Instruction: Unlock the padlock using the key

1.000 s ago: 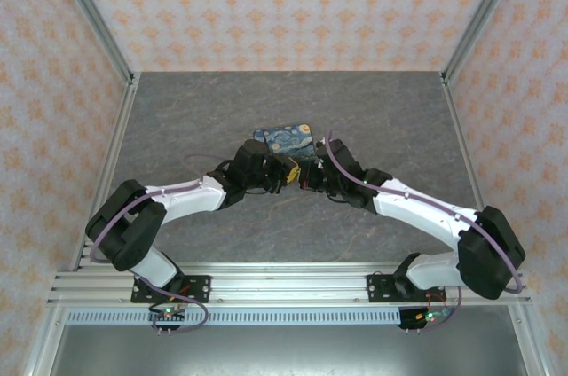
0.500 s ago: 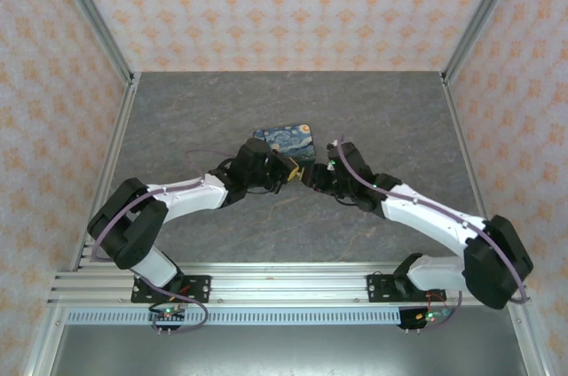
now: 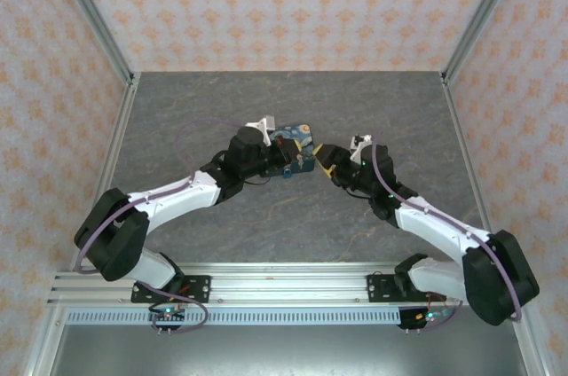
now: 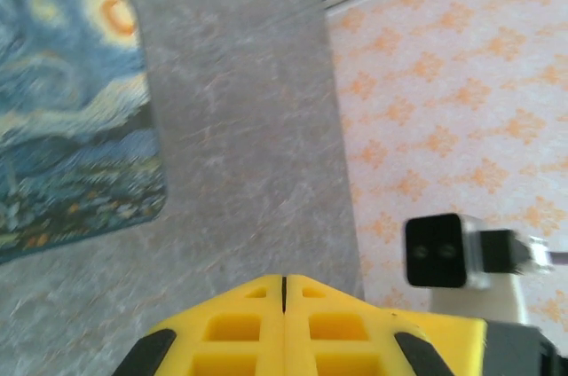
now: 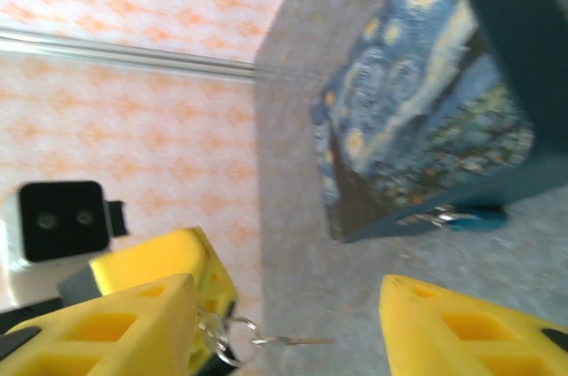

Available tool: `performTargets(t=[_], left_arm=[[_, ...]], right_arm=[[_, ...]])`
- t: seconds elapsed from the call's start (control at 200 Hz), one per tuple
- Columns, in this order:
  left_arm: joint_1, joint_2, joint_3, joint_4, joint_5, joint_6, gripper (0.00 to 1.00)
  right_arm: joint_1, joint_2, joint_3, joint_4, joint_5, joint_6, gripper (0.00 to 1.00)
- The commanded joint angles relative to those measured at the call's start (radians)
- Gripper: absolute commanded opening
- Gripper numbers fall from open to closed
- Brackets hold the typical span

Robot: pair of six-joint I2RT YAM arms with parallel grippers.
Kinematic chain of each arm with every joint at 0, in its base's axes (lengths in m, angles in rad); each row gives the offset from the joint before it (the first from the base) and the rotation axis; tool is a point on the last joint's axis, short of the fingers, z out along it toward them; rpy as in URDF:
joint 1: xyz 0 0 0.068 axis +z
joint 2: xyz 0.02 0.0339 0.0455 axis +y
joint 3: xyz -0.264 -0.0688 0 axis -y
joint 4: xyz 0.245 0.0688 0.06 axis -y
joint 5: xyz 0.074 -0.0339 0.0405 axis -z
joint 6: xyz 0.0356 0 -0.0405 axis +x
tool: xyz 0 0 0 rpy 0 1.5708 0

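The left pincer (image 3: 290, 163) is clenched tight, tips pressed together. The right pincer (image 3: 327, 161) stands released, its jaws parted and gripping nothing. From above, the two meet nose to nose over the right edge of the painted box (image 3: 295, 138), which sits mid-table (image 3: 177, 110). Key and padlock are too small to make out from up there.

From the left wrist, the yellow fingers (image 4: 240, 332) meet along a single seam with no gap. The box lies off to the left on the grey table, apart from the tips. The right arm's wrist camera (image 4: 439, 252) faces in from the right, so the arms are set head-on, a sensible pose for working something small between them.

From the right wrist, the key (image 5: 288, 339) sticks out level in the open space between the right pincer's parted fingers, touching neither pad that I can see. Its ring (image 5: 232, 330) sits right at the tip of the left pincer's yellow finger beyond. The picture is soft there, but the ring looks pinched in that clenched left pincer, which would explain why the key is level in mid-air. The padlock (image 5: 477, 215) hangs at the lower front edge of the box, beside a silvery hasp (image 5: 444, 215), well apart from the key. A hold on the ring leaves the blade free to point at the lock. I judge the keyhole not yet reached.
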State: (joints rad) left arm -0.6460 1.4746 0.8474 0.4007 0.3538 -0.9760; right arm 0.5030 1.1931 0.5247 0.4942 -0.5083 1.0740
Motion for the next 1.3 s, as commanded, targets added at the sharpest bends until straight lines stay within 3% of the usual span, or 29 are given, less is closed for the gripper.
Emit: performTargets(t=[0.0, 0.26, 0.445, 0.525, 0.816, 1.291], left_arm=[[0.009, -0.013, -0.037, 0.159, -0.045, 0.015, 0.00], [0.009, 0.006, -0.088, 0.309, -0.095, -0.105, 0.00], [0.009, 0.004, -0.088, 0.326, -0.103, -0.132, 0.00], [0.009, 0.001, -0.076, 0.308, -0.099, -0.129, 0.00], [0.009, 0.012, -0.082, 0.355, -0.104, -0.166, 0.00], [0.009, 0.052, -0.085, 0.405, -0.126, -0.213, 0.00]], right_arm=[[-0.003, 0.039, -0.001, 0.253, -0.017, 0.111, 0.55], [-0.003, 0.048, 0.000, 0.324, 0.001, 0.116, 0.53], [-0.002, 0.006, -0.012, 0.255, 0.051, 0.073, 0.82], [-0.003, -0.004, 0.006, 0.191, 0.055, 0.039, 0.84], [-0.001, 0.090, 0.033, 0.330, -0.015, 0.106, 0.68], [0.079, 0.155, 0.045, 0.441, 0.037, 0.147, 0.51]])
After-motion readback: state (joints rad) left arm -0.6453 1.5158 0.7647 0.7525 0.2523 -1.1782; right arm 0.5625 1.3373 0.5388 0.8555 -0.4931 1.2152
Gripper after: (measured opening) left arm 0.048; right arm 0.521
